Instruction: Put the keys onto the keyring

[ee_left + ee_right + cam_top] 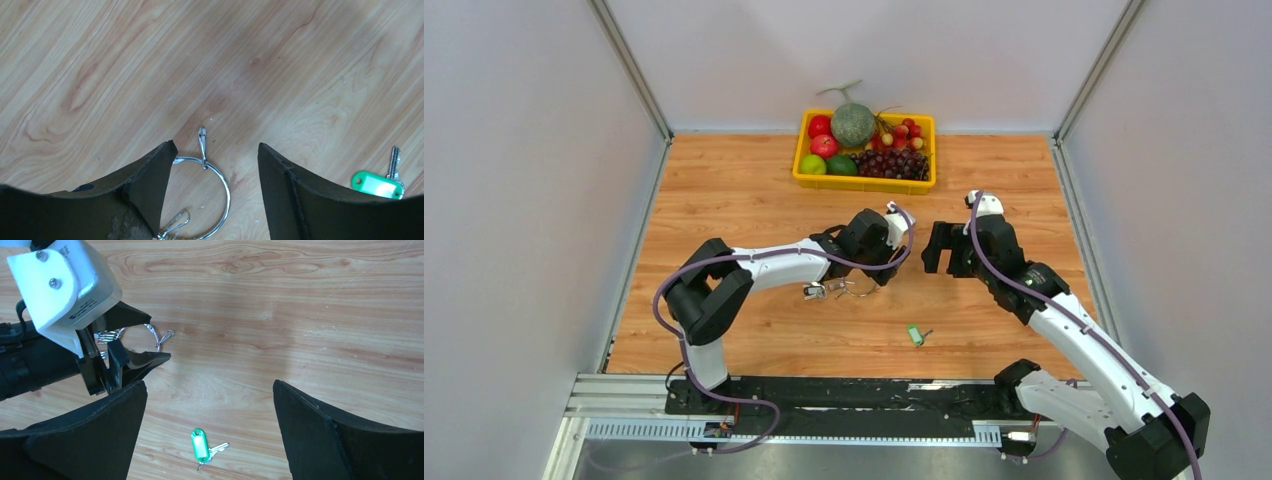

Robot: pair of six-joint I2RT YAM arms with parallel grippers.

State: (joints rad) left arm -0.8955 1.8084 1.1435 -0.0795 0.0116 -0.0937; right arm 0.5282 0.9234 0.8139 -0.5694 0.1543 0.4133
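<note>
The keyring (pixel 227 189), a thin silvery wire ring, lies flat on the wooden table with a small snap clip (pixel 202 141) hooked on its far side. My left gripper (pixel 216 145) stands open over it. Both its fingers stay apart from the wire. In the top view the ring (pixel 852 291) lies just under the left gripper (pixel 874 274). One of the keys (pixel 915 335), with a green tag, lies alone nearer the arms' bases. My right gripper (pixel 209 384) hangs open beyond this key (pixel 200 445), well clear of it.
A yellow basket (pixel 864 184) of fruit stands at the back edge of the table. More small silvery clips (pixel 814 292) bunch at the ring's left side. White walls close in the table on both sides. The two grippers (pixel 934 250) face each other closely.
</note>
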